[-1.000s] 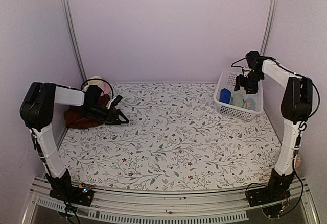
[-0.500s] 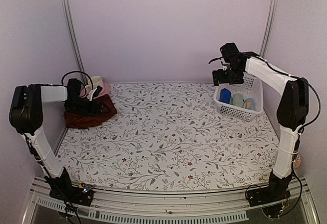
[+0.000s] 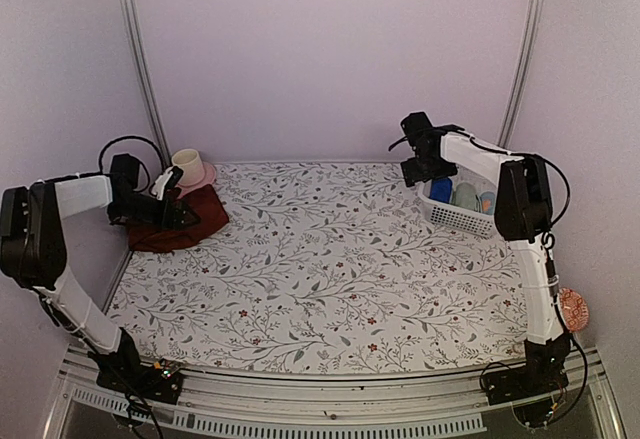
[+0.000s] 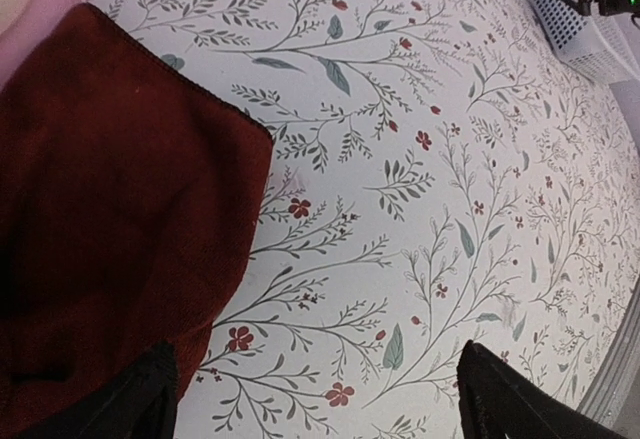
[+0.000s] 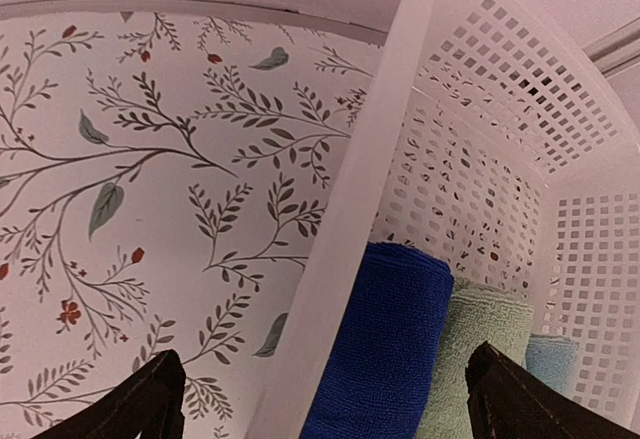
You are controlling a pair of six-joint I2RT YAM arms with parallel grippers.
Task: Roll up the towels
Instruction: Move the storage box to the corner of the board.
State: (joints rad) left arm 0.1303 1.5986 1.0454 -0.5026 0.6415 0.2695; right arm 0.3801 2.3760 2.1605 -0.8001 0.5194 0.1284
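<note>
- My left tool [image 4: 320, 411] hung released, jaws wide, over the edge of the maroon towel [image 4: 110, 229], which lay at the far-left corner of the tabletop [image 3: 330, 279].
- My right tool [image 5: 325, 409] stood released above the wall of the white basket [image 5: 350, 209].
- The light-blue towel [image 5: 553, 364] sat rolled inside it, beside a green roll [image 5: 480, 359] and a blue roll [image 5: 385, 349].
</note>
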